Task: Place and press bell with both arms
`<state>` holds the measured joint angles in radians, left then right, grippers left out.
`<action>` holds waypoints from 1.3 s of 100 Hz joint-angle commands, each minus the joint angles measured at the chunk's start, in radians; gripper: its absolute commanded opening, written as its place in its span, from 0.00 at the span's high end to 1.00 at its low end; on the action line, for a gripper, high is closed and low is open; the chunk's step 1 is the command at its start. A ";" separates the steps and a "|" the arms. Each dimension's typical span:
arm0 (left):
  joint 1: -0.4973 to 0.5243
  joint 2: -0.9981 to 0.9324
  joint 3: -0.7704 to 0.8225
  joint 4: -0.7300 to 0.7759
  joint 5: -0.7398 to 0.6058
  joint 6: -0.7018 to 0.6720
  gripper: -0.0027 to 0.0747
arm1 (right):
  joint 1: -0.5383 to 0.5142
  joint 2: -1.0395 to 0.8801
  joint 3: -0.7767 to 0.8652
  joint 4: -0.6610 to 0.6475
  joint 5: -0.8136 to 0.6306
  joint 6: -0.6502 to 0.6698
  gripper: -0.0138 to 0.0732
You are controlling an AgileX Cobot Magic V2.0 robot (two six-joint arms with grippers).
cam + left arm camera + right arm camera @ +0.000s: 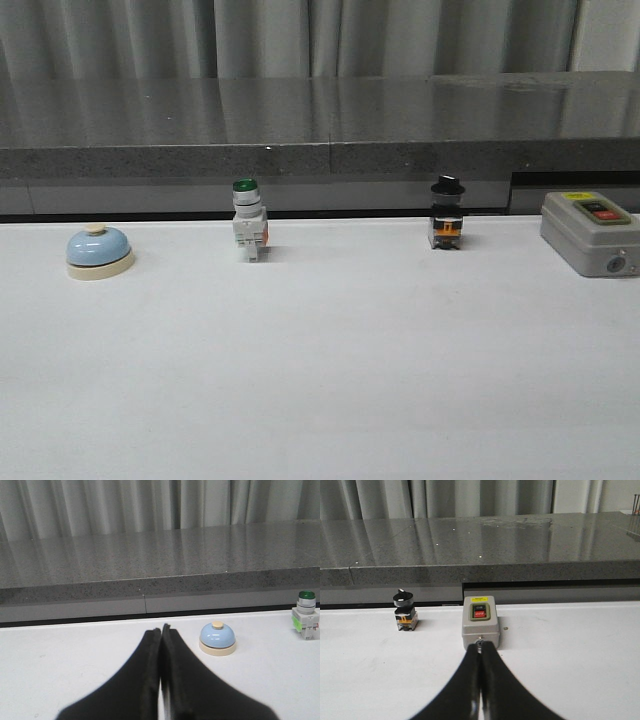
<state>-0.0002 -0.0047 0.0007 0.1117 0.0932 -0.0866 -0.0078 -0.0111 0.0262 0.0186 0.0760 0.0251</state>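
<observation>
Still nothing grasped. Largest first: white table (330,370), broad and bare toward the near side, so no obstacle there; row of devices along the far edge, well apart from one another. Grey on/off switch box (590,232) at the far right, directly ahead of the right gripper (480,652), fingers pressed together on nothing — risk of bumping the box on a straight advance. Left gripper (161,632) likewise clenched and empty, pointing just beside the bell (217,638); must open first or shove the dome aside. Green-capped pushbutton (249,232) and black-capped switch (447,226) mid-row: possible mistaken targets. Bell at the far left, upright, smooth and rounded, likely to slip from a pinch.
</observation>
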 commanded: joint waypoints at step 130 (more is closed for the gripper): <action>-0.007 0.622 -0.582 -0.032 0.146 -0.001 0.99 | -0.003 -0.017 -0.014 -0.007 -0.076 -0.003 0.91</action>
<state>-0.0002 0.5286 -0.5059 0.0860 0.3041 -0.0850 -0.0078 -0.0111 0.0262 0.0186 0.0760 0.0251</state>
